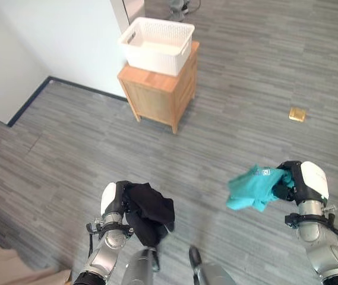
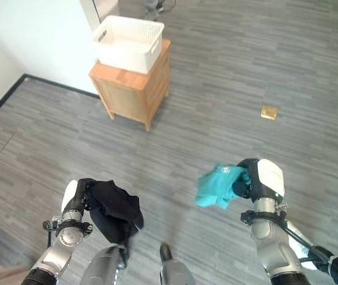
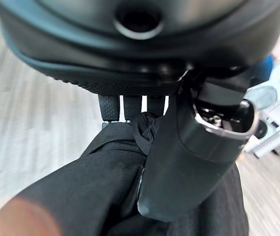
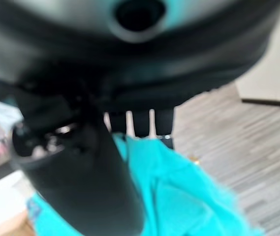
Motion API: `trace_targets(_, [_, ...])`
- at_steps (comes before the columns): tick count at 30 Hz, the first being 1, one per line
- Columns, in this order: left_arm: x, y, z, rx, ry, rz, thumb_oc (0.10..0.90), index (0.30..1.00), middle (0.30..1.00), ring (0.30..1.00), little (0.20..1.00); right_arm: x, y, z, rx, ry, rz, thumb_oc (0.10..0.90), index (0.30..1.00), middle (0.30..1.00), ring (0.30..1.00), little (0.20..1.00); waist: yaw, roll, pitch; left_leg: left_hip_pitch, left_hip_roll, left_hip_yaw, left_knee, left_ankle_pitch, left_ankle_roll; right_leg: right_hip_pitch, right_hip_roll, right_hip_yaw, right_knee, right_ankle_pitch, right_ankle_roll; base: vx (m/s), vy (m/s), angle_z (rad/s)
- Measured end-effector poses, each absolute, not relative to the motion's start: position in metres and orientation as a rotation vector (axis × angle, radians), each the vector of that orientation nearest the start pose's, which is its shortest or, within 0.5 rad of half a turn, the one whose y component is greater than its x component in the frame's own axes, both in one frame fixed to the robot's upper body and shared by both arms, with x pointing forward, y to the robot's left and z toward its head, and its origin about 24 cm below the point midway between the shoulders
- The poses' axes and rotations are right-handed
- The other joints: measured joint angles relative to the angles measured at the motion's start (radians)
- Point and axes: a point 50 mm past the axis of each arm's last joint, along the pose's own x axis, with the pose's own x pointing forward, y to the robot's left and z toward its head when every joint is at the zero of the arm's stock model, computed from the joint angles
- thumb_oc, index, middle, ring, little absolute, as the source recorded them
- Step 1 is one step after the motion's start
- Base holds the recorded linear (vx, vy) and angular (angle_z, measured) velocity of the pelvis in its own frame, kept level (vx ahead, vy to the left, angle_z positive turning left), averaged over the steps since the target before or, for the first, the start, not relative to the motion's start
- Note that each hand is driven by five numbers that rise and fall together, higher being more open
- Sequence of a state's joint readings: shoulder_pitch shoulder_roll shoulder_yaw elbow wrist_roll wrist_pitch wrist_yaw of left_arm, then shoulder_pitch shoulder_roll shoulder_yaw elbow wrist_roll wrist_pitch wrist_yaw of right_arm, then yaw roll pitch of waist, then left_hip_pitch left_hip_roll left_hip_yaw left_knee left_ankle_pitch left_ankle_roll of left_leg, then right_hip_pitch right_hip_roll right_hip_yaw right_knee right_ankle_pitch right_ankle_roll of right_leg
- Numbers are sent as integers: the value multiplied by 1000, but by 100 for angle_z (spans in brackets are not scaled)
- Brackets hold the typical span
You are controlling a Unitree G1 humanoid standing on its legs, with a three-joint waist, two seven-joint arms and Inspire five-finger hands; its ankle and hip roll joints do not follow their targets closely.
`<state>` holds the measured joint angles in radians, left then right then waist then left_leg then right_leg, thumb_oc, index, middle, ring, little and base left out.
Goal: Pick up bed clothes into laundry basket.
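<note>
- Grey plank floor (image 1: 246, 77), white wall (image 1: 68, 35) at the far left.
- Wooden cabinet (image 1: 157, 95) stands by the wall, well apart from both hands.
- White laundry basket (image 1: 157, 44) sits on the cabinet top.
- Black garment (image 1: 151, 211): bunched, off the floor, left hand (image 1: 116, 202) clenched round it.
- Teal garment (image 1: 253, 187): hanging free, right hand (image 1: 296, 181) gripping its edge.
- Small tan object (image 1: 297, 114) lies on the floor, far right.
</note>
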<state>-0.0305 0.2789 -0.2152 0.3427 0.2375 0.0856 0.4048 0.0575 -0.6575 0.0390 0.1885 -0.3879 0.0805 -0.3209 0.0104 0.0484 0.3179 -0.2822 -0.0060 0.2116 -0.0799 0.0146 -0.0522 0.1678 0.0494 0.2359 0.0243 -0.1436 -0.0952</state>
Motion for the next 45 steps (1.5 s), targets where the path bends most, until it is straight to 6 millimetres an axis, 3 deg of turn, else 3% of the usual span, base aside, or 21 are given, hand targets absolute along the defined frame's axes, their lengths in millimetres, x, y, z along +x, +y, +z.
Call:
trace_targets(3, [224,196,-38,626,337,204,400,300,300,300,300,212,-306,27,-1118,241,-259,400,300,300,300,300,20,46,-53,-21,-43,-4,34,56,112,115,28,19,-5,-81,64,595,-14,-60])
trace_targets(4, [221,197,-41,630,358,201,400,300,300,300,300,204,-305,18,-1116,282,-248,400,300,300,300,300,16,52,-69,5,-41,-32,29,182,193,117,45,12,79,-126,123,539,0,-31])
trace_targets(7, [223,195,-41,643,364,187,400,300,300,300,300,193,-295,1,-1104,346,-175,400,300,300,300,300,-29,9,-51,124,-68,-76,-6,187,202,-181,47,-118,773,-60,215,345,-21,2])
trace_targets(9, [227,191,-38,642,345,177,400,300,300,300,300,193,-293,1,-1089,340,-185,400,300,300,300,300,-62,13,-41,200,-64,-120,-8,142,204,-347,5,-159,883,-125,173,499,-104,10])
trace_targets(13, [257,191,-14,643,244,200,400,300,300,300,300,197,-286,7,-1063,294,-195,400,300,300,300,300,-127,-12,-3,350,-30,-267,-4,67,177,-546,8,-117,553,-114,164,458,-199,78])
trace_targets(16, [270,190,-5,654,196,197,400,300,300,300,300,198,-287,16,-1064,245,-223,400,300,300,300,300,-149,-56,-6,385,-46,-361,21,37,145,-532,-18,41,108,91,233,354,-209,145])
trace_targets(17, [269,190,-5,652,195,200,400,300,300,300,300,194,-290,18,-1078,244,-226,400,300,300,300,300,-162,-78,-14,432,-56,-377,40,-25,76,-482,-45,41,74,207,233,200,-199,153])
trace_targets(18, [264,192,-10,654,219,202,400,300,300,300,300,193,-295,22,-1087,241,-248,400,300,300,300,300,-158,-68,-16,449,-32,-363,73,-89,36,-454,-14,35,95,335,131,205,-259,116])
trace_targets(20, [252,202,-19,648,263,236,400,300,300,300,300,201,-303,46,-1093,160,-339,400,300,300,300,300,-116,-32,-35,432,13,-309,83,-138,13,-416,32,16,52,328,91,205,-206,29])
trace_targets(26, [201,238,-46,620,426,382,400,300,300,300,300,181,-340,163,-1210,-239,-764,400,300,300,300,300,-125,-98,-9,375,14,-205,140,-88,-63,-197,6,-92,-66,273,77,59,-72,39])
trace_targets(27, [201,237,-46,620,427,378,400,300,300,300,300,179,-345,176,-1244,-275,-799,400,300,300,300,300,-141,-106,-11,346,13,-166,163,-76,-58,-198,0,-115,-66,239,106,23,-38,67])
trace_targets(28, [199,228,-51,592,441,362,400,300,300,300,300,184,-353,200,-1311,-340,-837,400,300,300,300,300,-146,-61,-9,281,86,-148,160,-57,-32,-254,16,-186,74,127,164,20,-48,38])
trace_targets(29, [196,228,-50,592,429,356,400,300,300,300,300,186,-356,223,-1388,-394,-841,400,300,300,300,300,-136,-73,-20,223,141,-136,171,-34,-70,-339,-6,-113,301,91,8,22,-52,54])
trace_targets(31, [200,214,-62,587,470,285,400,300,300,300,300,193,-363,241,-1464,-403,-828,400,300,300,300,300,-152,-82,-46,180,209,-15,126,2,-89,-264,-17,-194,224,33,27,47,-43,96])
trace_targets(34, [186,202,-73,593,502,196,400,300,300,300,300,214,-369,273,-1662,-346,-683,400,300,300,300,300,-123,-90,-95,178,146,23,55,34,-80,-159,-15,-251,69,95,26,41,-23,73])
trace_targets(36, [184,204,-76,599,519,195,400,300,300,300,300,224,-364,282,-1646,-355,-649,400,300,300,300,300,-93,-109,-97,205,78,27,39,41,-61,-136,-12,-288,48,102,92,43,-9,32])
trace_targets(37, [182,201,-82,596,547,183,400,300,300,300,300,234,-359,289,-1662,-370,-610,400,300,300,300,300,-94,-51,-103,229,98,6,26,73,-18,-186,40,-285,136,132,183,50,-8,36])
trace_targets(38, [178,195,-86,574,562,182,400,300,300,300,300,238,-351,301,-1713,-401,-570,400,300,300,300,300,-93,28,-107,246,174,-28,11,132,73,-265,87,-296,262,54,119,60,-21,50])
trace_targets(40, [175,206,-95,596,625,187,400,300,300,300,300,251,-333,306,-1728,-442,-487,400,300,300,300,300,-99,7,-131,275,175,-30,5,164,-9,-216,38,-298,186,22,6,39,-17,66])
trace_targets(42, [176,215,-94,614,627,198,400,300,300,300,300,263,-320,304,-1728,-453,-412,400,300,300,300,300,-51,-62,-126,275,135,-31,3,139,-31,-206,8,-285,172,24,3,47,-21,17])
trace_targets(45, [173,217,-95,603,640,208,400,300,300,300,300,275,-304,311,-1731,-498,-366,400,300,300,300,300,-19,-103,-104,269,92,-55,-13,130,-43,-135,-4,-311,76,54,3,27,-6,27])
